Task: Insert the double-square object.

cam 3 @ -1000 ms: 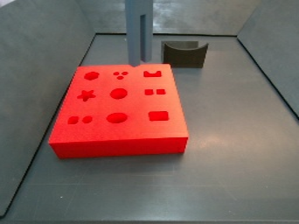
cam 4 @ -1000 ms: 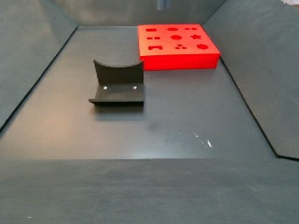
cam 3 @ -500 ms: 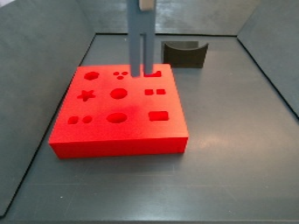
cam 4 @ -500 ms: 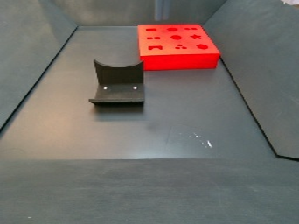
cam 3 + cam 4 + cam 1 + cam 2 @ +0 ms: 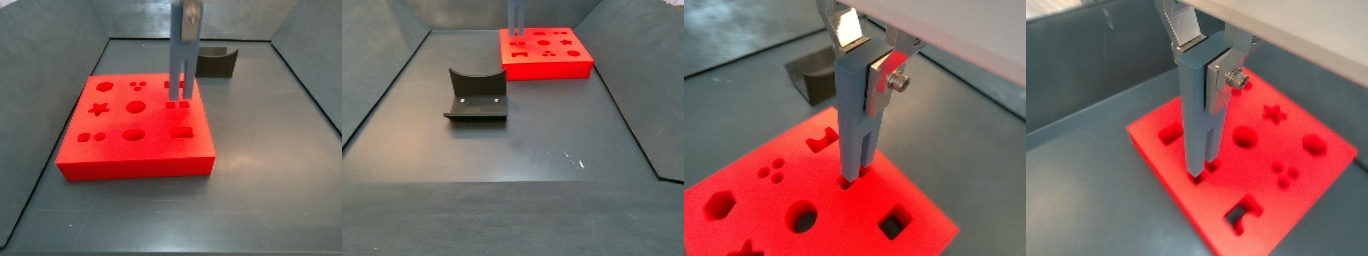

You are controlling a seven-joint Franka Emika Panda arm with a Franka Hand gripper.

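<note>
Bench (image 5: 516,160) of dark grey metal, walled on the sides, bare across most of its floor. Red block (image 5: 138,125) lying flat toward one end, its top cut with sockets: star, hexagon, circles, an oval, a rectangle, small dot groups and a notched slot. Flat and square to the bench, presumably so that a piece lowered straight down meets each socket squarely. Fixture (image 5: 476,96) standing close by a corner of the block in a side view, dark and empty, nothing resting in its cradle.

Gripper (image 5: 863,95) hanging above the block's top near the edge facing the fixture, with fingers (image 5: 890,72) pressed narrow against a long grey bar. Bar very likely the double-square object (image 5: 858,120), held upright by its upper end so the free lower end can lead into a socket. Lower tip just above a small paired socket (image 5: 177,103) in both wrist views; not yet in it. In a side view (image 5: 183,55), the bar standing vertical over that same spot.

Judged from this: insertion not yet begun. Vertical hold suits a straight push down; any tilt or twist could jam the tip against the socket rim.
</note>
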